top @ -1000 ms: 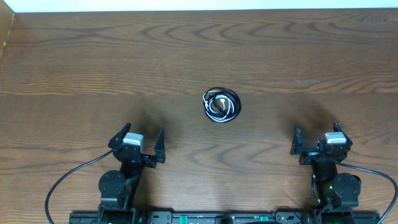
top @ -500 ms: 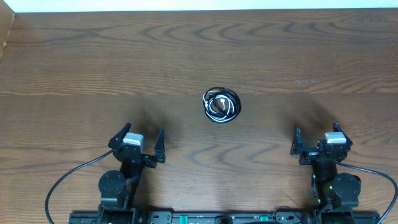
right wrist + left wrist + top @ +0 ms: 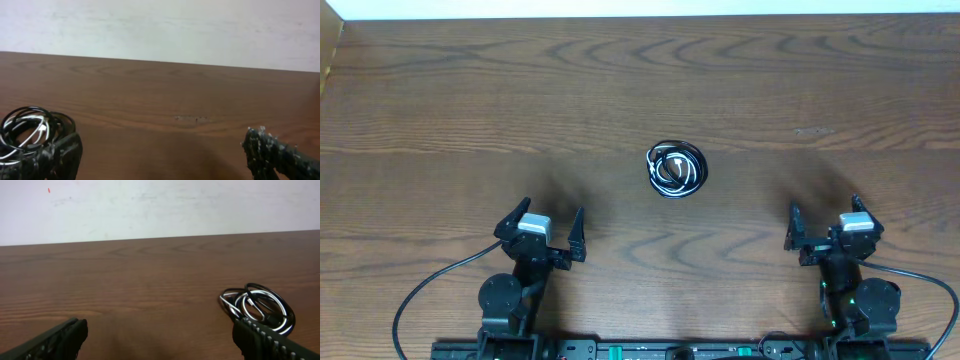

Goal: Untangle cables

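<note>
The cables (image 3: pixel 676 169) lie in one small coiled bundle of thin black and white cords at the middle of the wooden table (image 3: pixel 470 100). The bundle shows at the right in the left wrist view (image 3: pixel 257 306) and at the far left in the right wrist view (image 3: pixel 30 131). My left gripper (image 3: pixel 552 225) is open and empty, near the front edge, left of and nearer than the bundle. My right gripper (image 3: pixel 825 227) is open and empty, near the front edge, right of and nearer than the bundle.
Thick black wires (image 3: pixel 430 285) run from just behind the grippers out to the sides. A white wall (image 3: pixel 150 205) stands behind the table's far edge. A faint scuff (image 3: pixel 812 131) marks the wood at the right.
The right gripper has shifted very slightly to the left. The left arm and the cable bundle have not moved.
</note>
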You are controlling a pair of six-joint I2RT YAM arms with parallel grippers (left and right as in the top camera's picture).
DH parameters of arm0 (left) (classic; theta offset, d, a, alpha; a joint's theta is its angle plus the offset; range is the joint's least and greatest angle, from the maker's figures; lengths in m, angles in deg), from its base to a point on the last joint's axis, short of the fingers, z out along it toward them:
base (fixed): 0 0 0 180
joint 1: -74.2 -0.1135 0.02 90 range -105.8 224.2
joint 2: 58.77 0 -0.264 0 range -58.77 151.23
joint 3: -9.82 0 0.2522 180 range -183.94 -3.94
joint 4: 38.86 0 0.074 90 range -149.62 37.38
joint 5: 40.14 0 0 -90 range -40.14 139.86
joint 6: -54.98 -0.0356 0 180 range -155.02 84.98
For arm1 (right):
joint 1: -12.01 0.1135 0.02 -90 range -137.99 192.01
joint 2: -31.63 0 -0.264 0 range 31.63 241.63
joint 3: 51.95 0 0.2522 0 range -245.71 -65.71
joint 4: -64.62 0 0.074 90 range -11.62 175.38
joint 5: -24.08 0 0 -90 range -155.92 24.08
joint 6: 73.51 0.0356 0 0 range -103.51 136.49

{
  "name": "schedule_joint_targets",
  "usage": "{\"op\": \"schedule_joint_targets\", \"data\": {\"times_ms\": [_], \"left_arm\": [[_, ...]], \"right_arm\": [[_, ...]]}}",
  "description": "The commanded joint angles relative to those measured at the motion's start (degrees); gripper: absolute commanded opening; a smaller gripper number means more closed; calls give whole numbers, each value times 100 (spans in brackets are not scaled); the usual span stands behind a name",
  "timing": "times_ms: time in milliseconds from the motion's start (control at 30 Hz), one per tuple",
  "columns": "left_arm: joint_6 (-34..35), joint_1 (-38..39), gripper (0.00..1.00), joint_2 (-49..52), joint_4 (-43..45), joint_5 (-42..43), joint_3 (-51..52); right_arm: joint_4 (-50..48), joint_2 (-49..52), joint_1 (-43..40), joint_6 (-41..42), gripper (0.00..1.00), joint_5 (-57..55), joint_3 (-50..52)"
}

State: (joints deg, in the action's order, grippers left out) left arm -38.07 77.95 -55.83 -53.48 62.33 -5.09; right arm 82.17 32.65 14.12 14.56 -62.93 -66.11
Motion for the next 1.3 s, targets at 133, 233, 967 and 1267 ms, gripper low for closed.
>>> {"op": "schedule_joint_targets", "data": {"times_ms": [133, 233, 967, 1267], "left_arm": [[-55, -9, 98, 2, -205, 9, 92], [-55, -9, 98, 2, -205, 7, 92], [-168, -9, 98, 3213, -1961, 640, -3359], [-166, -2, 98, 5090, -3276, 1613, -5565]], "right_arm": [[-52, 11, 35, 59, 99, 459, 9], [-109, 11, 35, 59, 99, 560, 7], [404, 2050, 33, 59, 99, 1987, -2122], [1884, 4336, 33, 55, 99, 2516, -4251]]}}
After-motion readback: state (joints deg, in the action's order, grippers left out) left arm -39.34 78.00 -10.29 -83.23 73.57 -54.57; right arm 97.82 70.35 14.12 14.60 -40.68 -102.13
